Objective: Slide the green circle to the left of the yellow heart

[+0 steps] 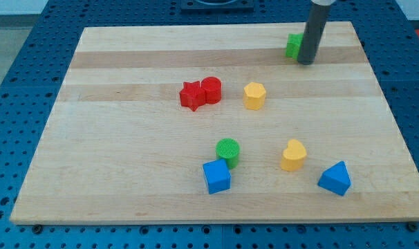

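Green circle block, a ribbed plastic cylinder, sits in the lower middle of the pale wooden board. It touches the blue square block just below it, toward the view's bottom-left. Yellow heart block lies to the view's right of the green circle, apart from it, at about the same height. Blue triangular block sits just beyond the heart, lower right. Mid-board: red star block touching red cylinder block; yellow hexagonal block near them on the right. My tip rests at the view's top right, beside a second green block, shape partly hidden by the rod. Tip is well apart from the green circle. No fingers on this rig: the arm ends in a plain dark rod, nothing gripped.
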`<action>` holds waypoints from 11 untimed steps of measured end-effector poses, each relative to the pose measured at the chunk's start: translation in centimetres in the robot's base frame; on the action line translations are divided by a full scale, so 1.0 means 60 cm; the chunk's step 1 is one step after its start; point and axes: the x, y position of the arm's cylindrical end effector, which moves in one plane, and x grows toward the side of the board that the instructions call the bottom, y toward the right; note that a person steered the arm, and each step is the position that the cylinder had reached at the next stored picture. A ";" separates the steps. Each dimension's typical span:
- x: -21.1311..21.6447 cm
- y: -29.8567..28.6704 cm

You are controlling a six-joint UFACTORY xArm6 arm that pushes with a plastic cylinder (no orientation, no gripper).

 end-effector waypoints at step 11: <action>0.362 -0.114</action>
